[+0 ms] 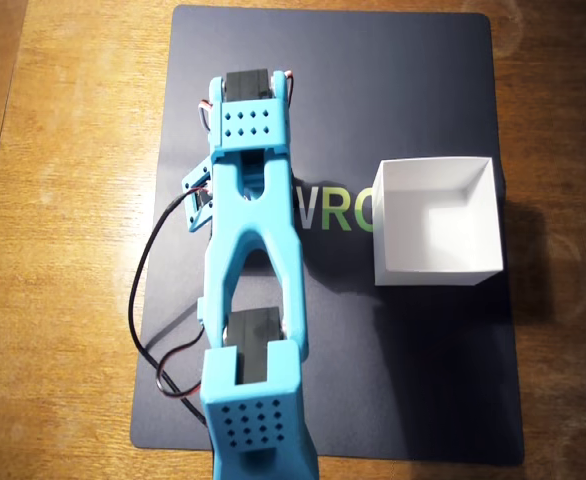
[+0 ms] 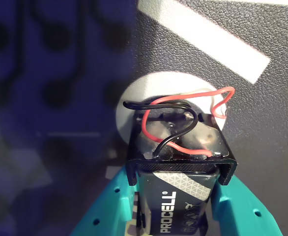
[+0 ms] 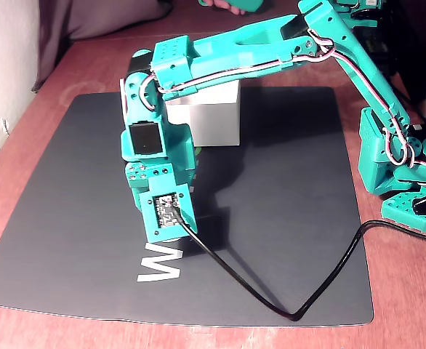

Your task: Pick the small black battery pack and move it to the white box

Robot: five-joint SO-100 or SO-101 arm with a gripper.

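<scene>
small black rectangular battery pack (image 2: 176, 206) sitting between teal two-finger gripper (image 2: 176, 223) fingers, clamped | lifting pending | square white cardboard box (image 1: 438, 222) standing empty, well apart

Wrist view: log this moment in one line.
gripper: around small black battery pack, grip unclear | pack: low over dark mat | square white cardboard box: empty, apart

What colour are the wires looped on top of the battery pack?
One red, one black, clearest in the wrist view.
</scene>
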